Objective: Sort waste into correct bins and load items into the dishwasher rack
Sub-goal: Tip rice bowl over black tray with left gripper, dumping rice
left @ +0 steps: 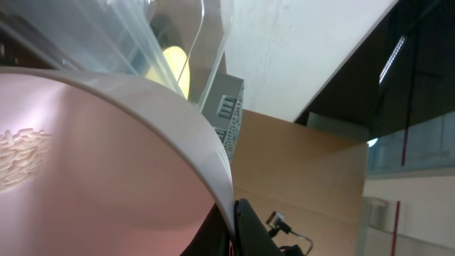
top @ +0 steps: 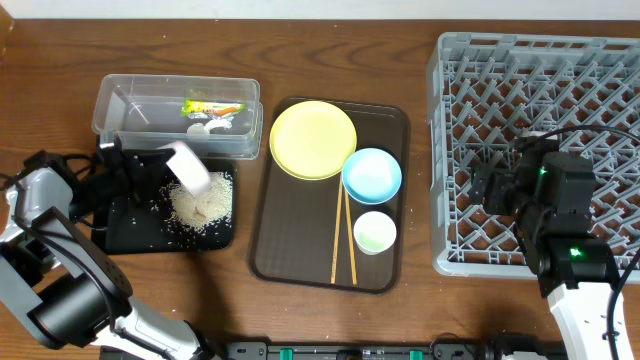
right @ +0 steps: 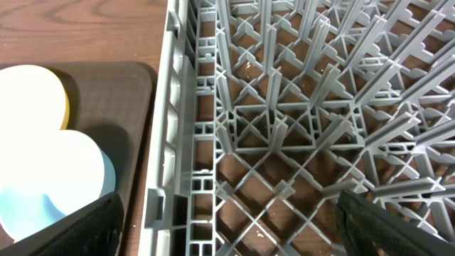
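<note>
Filling the left wrist view, the round white bowl is hanging tilted over the shallow black rectangular tray, our left hand clamping its rim, and loose white rice grains are lying heaped below while a few are clinging inside. We are judging that the next move needs a steeper tip, then a carry to the large grey pegged dishwasher rack, crossing the brown serving tray holding the round yellow plate and light blue bowl. Our right hand is hovering over the rack, fingers apart and empty.
</note>
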Action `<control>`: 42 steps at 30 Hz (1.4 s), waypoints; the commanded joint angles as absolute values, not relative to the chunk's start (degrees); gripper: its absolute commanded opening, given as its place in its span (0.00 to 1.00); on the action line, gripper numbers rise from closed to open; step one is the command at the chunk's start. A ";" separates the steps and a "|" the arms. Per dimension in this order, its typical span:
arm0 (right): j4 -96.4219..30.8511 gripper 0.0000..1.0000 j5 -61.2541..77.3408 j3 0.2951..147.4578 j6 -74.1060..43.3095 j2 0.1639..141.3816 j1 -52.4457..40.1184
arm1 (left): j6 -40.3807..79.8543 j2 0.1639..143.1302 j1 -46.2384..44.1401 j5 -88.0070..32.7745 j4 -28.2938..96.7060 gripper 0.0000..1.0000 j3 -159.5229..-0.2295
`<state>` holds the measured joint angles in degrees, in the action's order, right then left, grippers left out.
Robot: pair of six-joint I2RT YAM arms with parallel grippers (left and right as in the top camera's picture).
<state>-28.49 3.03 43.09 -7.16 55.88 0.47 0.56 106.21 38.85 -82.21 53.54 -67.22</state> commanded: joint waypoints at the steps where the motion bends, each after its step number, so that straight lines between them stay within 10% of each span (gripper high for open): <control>1: -28.01 0.93 2.81 44.18 -6.50 55.88 -0.01 | -2.72 106.72 39.20 -87.42 54.11 0.06 -67.77; 32: -27.70 0.94 1.52 44.18 -5.02 55.88 -0.03 | -5.17 105.73 36.49 -86.87 58.35 0.06 -68.14; 42: -26.20 0.94 1.48 44.18 -5.04 55.90 -0.03 | -7.38 92.90 21.50 -66.06 64.01 0.06 -68.16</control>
<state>-26.72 1.89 43.09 -5.80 55.88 0.47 -6.44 97.54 26.41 -75.90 63.83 -67.22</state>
